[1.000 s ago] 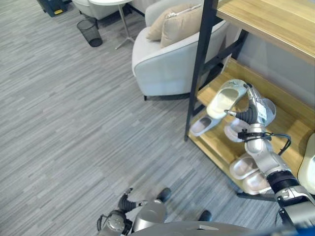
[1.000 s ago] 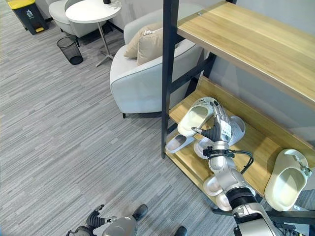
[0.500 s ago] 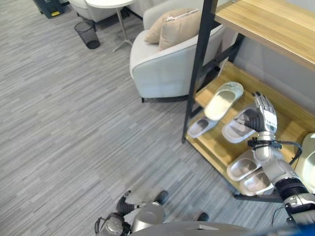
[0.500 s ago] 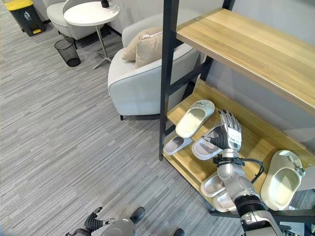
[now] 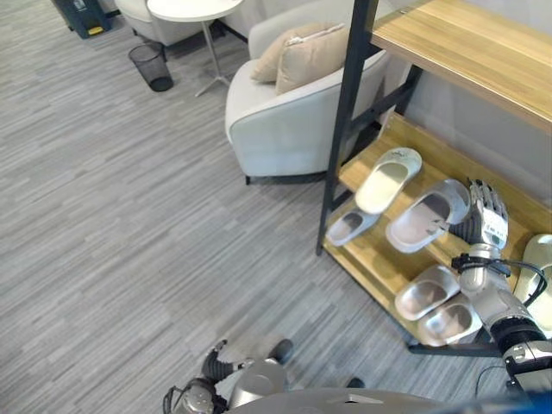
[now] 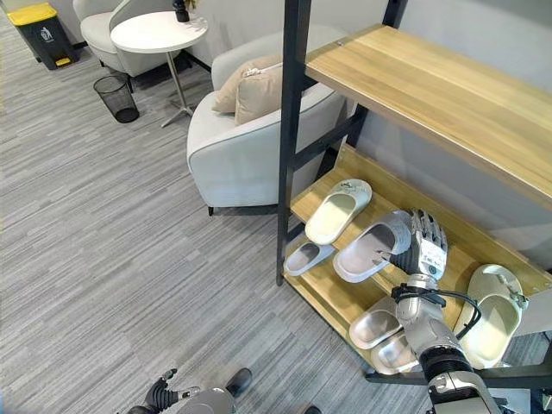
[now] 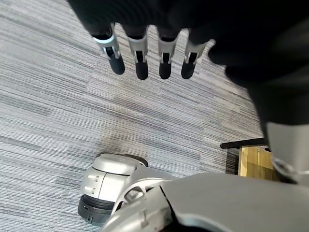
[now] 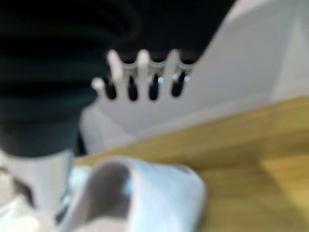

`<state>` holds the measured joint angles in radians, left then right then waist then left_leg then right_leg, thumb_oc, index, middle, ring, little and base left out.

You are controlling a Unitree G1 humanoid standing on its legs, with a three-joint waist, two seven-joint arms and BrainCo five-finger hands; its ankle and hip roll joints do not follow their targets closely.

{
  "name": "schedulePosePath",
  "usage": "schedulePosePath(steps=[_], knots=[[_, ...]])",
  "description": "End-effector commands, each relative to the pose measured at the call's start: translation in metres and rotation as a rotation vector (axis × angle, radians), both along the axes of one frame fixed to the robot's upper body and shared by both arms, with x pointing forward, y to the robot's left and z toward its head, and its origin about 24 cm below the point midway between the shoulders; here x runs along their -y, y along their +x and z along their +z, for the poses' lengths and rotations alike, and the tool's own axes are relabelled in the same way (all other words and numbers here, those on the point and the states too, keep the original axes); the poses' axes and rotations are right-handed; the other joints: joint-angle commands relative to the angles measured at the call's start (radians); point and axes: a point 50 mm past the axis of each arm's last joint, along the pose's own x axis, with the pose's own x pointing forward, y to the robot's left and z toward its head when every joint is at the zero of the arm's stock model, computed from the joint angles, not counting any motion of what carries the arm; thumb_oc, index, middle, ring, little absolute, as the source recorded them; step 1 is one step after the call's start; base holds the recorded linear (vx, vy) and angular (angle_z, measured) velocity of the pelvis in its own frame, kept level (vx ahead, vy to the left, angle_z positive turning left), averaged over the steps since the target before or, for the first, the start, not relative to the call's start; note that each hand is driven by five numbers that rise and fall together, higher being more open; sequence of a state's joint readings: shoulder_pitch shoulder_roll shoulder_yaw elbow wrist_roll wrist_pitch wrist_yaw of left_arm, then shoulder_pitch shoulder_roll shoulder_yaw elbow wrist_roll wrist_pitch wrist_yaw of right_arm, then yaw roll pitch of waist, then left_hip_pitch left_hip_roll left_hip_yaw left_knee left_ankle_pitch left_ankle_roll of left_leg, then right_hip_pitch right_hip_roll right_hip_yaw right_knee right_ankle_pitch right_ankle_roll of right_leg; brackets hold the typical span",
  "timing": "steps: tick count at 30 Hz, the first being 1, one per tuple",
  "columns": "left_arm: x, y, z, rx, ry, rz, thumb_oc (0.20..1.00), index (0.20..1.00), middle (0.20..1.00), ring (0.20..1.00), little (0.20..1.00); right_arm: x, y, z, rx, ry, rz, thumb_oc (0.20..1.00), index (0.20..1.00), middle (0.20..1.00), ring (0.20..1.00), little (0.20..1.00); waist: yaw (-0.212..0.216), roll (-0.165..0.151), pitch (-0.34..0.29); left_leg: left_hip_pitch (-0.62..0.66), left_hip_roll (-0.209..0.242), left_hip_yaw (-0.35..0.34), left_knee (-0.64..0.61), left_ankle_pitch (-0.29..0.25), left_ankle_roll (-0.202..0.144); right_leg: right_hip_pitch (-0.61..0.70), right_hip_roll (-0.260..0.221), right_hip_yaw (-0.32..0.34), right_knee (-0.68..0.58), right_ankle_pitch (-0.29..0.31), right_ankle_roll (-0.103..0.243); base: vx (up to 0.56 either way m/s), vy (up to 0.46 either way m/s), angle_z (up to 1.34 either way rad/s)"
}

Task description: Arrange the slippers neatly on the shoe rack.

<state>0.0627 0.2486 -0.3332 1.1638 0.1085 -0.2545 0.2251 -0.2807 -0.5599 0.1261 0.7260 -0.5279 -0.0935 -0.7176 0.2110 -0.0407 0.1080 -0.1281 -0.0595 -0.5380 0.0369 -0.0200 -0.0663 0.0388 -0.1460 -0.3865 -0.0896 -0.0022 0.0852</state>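
From the left eye view, the right hand (image 5: pixel 487 217) stands upright over the lower board of the shoe rack (image 5: pixel 504 211), fingers straight and open, touching or nearly touching the toe end of a grey slipper (image 5: pixel 427 217). That slipper lies slanted on the board just beside a cream slipper (image 5: pixel 387 178). A third slipper (image 5: pixel 352 225) sits at the rack's front edge by the black post (image 5: pixel 343 121), and a pair (image 5: pixel 438 306) rests on the lowest tier.

The right eye view adds another cream slipper (image 6: pixel 492 315) leaning at the far right of the rack, and a round table (image 6: pixel 159 30) well behind the armchair (image 6: pixel 250 142).

The left wrist view shows the left hand (image 7: pixel 149 53) hanging over the floor (image 7: pixel 58 92), well away from the rack, fingers straight and holding nothing.

The right wrist view confirms the right hand's fingers (image 8: pixel 142 75) are extended, with the grey slipper's strap below them, so I judge this slipper about to be grasped.
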Motion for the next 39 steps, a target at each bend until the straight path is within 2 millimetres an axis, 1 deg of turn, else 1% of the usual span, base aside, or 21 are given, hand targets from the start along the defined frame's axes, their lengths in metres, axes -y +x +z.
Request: schedulePosePath(steps=[1,8,9,11,12,13,14,17,18,20,22,24,28,30,31,33,35,36,37,38,39], knots=[[0.017,-0.022,-0.010,-0.083,-0.015,-0.057,1.000,1.000,1.000,1.000,1.000,0.013,0.012,0.033,0.159,0.025,-0.042,1.000,1.000,1.000,1.000,1.000,0.017,0.018,0.007,-0.042,0.045,0.054,-0.077,0.046,-0.004,0.028,-0.052,0.038,0.074,-0.056,0.052,-0.04,0.010,0.00],[0.018,-0.021,-0.009,-0.073,-0.005,-0.037,1.000,1.000,1.000,1.000,1.000,0.011,0.019,0.035,0.233,0.200,-0.074,1.000,1.000,1.000,1.000,1.000,0.025,0.028,0.033,-0.080,0.031,0.058,-0.069,0.047,0.000,-0.003,-0.060,0.041,0.073,-0.052,0.053,-0.02,0.009,0.00],[0.018,-0.020,-0.009,-0.072,-0.005,-0.038,1.000,1.000,1.000,1.000,1.000,0.011,0.019,0.035,0.235,0.199,-0.075,1.000,1.000,1.000,1.000,1.000,0.024,0.028,0.033,-0.085,0.027,0.056,-0.067,0.053,0.002,-0.006,-0.062,0.040,0.072,-0.045,0.056,-0.01,0.040,0.00],[0.019,-0.021,-0.010,-0.070,-0.010,-0.033,1.000,1.000,1.000,1.000,1.000,0.011,0.020,0.035,0.262,0.255,-0.085,1.000,1.000,1.000,1.000,1.000,0.025,0.030,0.031,-0.088,0.025,0.054,-0.069,0.052,0.004,-0.010,-0.065,0.039,0.071,-0.044,0.057,0.01,0.038,0.00],[0.013,-0.009,-0.008,-0.067,-0.014,0.026,1.000,1.000,1.000,1.000,1.000,0.001,0.024,0.041,0.283,0.273,-0.033,1.000,1.000,1.000,1.000,1.000,0.015,0.028,0.029,-0.089,0.026,0.059,-0.069,0.051,0.005,-0.013,-0.065,0.042,0.070,-0.043,0.059,0.02,0.046,0.01],[0.014,0.002,-0.006,-0.028,-0.004,0.046,1.000,1.000,1.000,1.000,1.000,-0.001,0.025,0.038,0.290,0.302,-0.042,1.000,1.000,1.000,1.000,1.000,0.005,0.028,0.024,-0.088,0.026,0.062,-0.070,0.050,0.005,-0.014,-0.065,0.045,0.068,-0.042,0.059,0.03,0.043,-0.01],[0.015,0.003,-0.006,-0.019,-0.004,0.057,1.000,1.000,1.000,1.000,1.000,0.001,0.026,0.036,0.289,0.315,-0.073,1.000,1.000,1.000,1.000,1.000,0.004,0.026,0.022,-0.088,0.026,0.064,-0.071,0.048,0.006,-0.014,-0.066,0.046,0.066,-0.041,0.059,0.03,0.023,-0.03],[0.015,-0.003,-0.007,-0.031,-0.002,0.064,1.000,1.000,1.000,1.000,1.000,0.002,0.029,0.035,0.292,0.353,-0.095,1.000,1.000,1.000,1.000,1.000,0.009,0.023,0.017,-0.089,0.025,0.066,-0.071,0.047,0.006,-0.013,-0.066,0.047,0.061,-0.039,0.058,0.03,0.004,-0.05],[0.016,-0.008,-0.008,-0.045,0.000,0.070,1.000,1.000,1.000,1.000,1.000,0.005,0.030,0.031,0.299,0.409,-0.131,1.000,1.000,1.000,1.000,1.000,0.013,0.021,0.017,-0.090,0.026,0.066,-0.073,0.047,0.006,-0.015,-0.065,0.049,0.056,-0.035,0.058,0.00,0.000,0.00],[0.015,-0.011,-0.009,-0.058,0.000,0.085,1.000,1.000,1.000,1.000,1.000,0.004,0.032,0.027,0.300,0.479,-0.156,1.000,1.000,1.000,1.000,1.000,0.017,0.018,0.016,-0.093,0.026,0.068,-0.075,0.048,0.007,-0.017,-0.064,0.052,0.049,-0.030,0.059,0.00,0.000,0.00],[0.014,-0.014,-0.010,-0.068,0.001,0.101,1.000,1.000,1.000,1.000,1.000,0.003,0.037,0.030,0.333,0.547,-0.166,1.000,1.000,1.000,1.000,1.000,0.021,0.014,0.015,-0.096,0.028,0.073,-0.079,0.050,0.007,-0.020,-0.063,0.056,0.042,-0.024,0.060,0.00,0.000,0.00],[0.013,-0.016,-0.010,-0.074,0.000,0.112,1.000,1.000,1.000,1.000,1.000,0.004,0.039,0.030,0.334,0.574,-0.182,1.000,1.000,1.000,1.000,1.000,0.025,0.013,0.013,-0.099,0.028,0.077,-0.080,0.052,0.007,-0.023,-0.063,0.058,0.037,-0.022,0.059,0.00,0.013,-0.02],[0.011,-0.016,-0.010,-0.073,0.005,0.125,1.000,1.000,1.000,1.000,1.000,0.006,0.043,0.032,0.328,0.586,-0.200,1.000,1.000,1.000,1.000,1.000,0.028,0.013,0.016,-0.108,0.023,0.079,-0.076,0.052,0.007,-0.028,-0.066,0.063,0.033,-0.017,0.061,-0.01,0.010,-0.03],[0.008,-0.014,-0.009,-0.068,0.009,0.138,1.000,1.000,1.000,1.000,1.000,0.007,0.046,0.033,0.322,0.632,-0.207,1.000,1.000,1.000,1.000,1.000,0.029,0.015,0.017,-0.110,0.022,0.081,-0.075,0.051,0.008,-0.031,-0.069,0.063,0.032,-0.015,0.063,0.01,0.017,-0.01],[0.007,-0.014,-0.009,-0.070,0.009,0.146,1.000,1.000,1.000,1.000,1.000,0.008,0.046,0.028,0.304,0.665,-0.224,1.000,1.000,1.000,1.000,1.000,0.029,0.016,0.017,-0.112,0.021,0.084,-0.075,0.050,0.008,-0.035,-0.072,0.066,0.030,-0.010,0.064,0.02,0.019,-0.03],[0.006,-0.013,-0.009,-0.069,0.007,0.153,1.000,1.000,1.000,1.000,1.000,0.009,0.047,0.028,0.296,0.673,-0.230,1.000,1.000,1.000,1.000,1.000,0.031,0.016,0.019,-0.115,0.020,0.088,-0.074,0.050,0.008,-0.039,-0.073,0.069,0.028,-0.006,0.065,0.00,0.000,0.00],[0.004,-0.012,-0.008,-0.066,0.005,0.155,1.000,1.000,1.000,1.000,1.000,0.006,0.052,0.030,0.278,0.664,-0.225,1.000,1.000,1.000,1.000,1.000,0.031,0.017,0.022,-0.123,0.020,0.095,-0.073,0.051,0.008,-0.047,-0.075,0.077,0.023,0.002,0.067,-0.03,0.013,-0.07],[0.005,-0.012,-0.009,-0.073,0.004,0.146,1.000,1.000,1.000,1.000,1.000,0.003,0.055,0.032,0.271,0.670,-0.219,0.762,0.762,0.762,0.762,0.762,0.031,0.016,0.025,-0.130,0.019,0.100,-0.071,0.052,0.009,-0.053,-0.076,0.083,0.020,0.008,0.068,-0.04,0.018,-0.12],[0.009,-0.013,-0.010,-0.077,-0.004,0.137,1.000,1.000,1.000,1.000,1.000,0.002,0.057,0.032,0.264,0.682,-0.219,0.586,0.586,0.586,0.586,0.586,0.030,0.016,0.028,-0.134,0.017,0.104,-0.071,0.053,0.009,-0.058,-0.076,0.087,0.017,0.011,0.068,-0.03,0.020,-0.13],[0.009,-0.011,-0.009,-0.076,-0.022,0.143,1.000,1.000,1.000,1.000,1.000,-0.001,0.057,0.029,0.245,0.684,-0.212,0.438,0.438,0.438,0.438,0.438,0.030,0.017,0.028,-0.139,0.018,0.110,-0.073,0.055,0.009,-0.067,-0.076,0.094,0.014,0.017,0.069,-0.03,0.027,-0.13],[0.009,-0.010,-0.009,-0.073,-0.015,0.143,1.000,1.000,1.000,1.000,1.000,-0.002,0.059,0.030,0.240,0.691,-0.212,0.275,0.275,0.275,0.275,0.275,0.028,0.016,0.029,-0.144,0.018,0.115,-0.074,0.057,0.010,-0.074,-0.076,0.101,0.012,0.021,0.069,-0.02,0.028,-0.15]])
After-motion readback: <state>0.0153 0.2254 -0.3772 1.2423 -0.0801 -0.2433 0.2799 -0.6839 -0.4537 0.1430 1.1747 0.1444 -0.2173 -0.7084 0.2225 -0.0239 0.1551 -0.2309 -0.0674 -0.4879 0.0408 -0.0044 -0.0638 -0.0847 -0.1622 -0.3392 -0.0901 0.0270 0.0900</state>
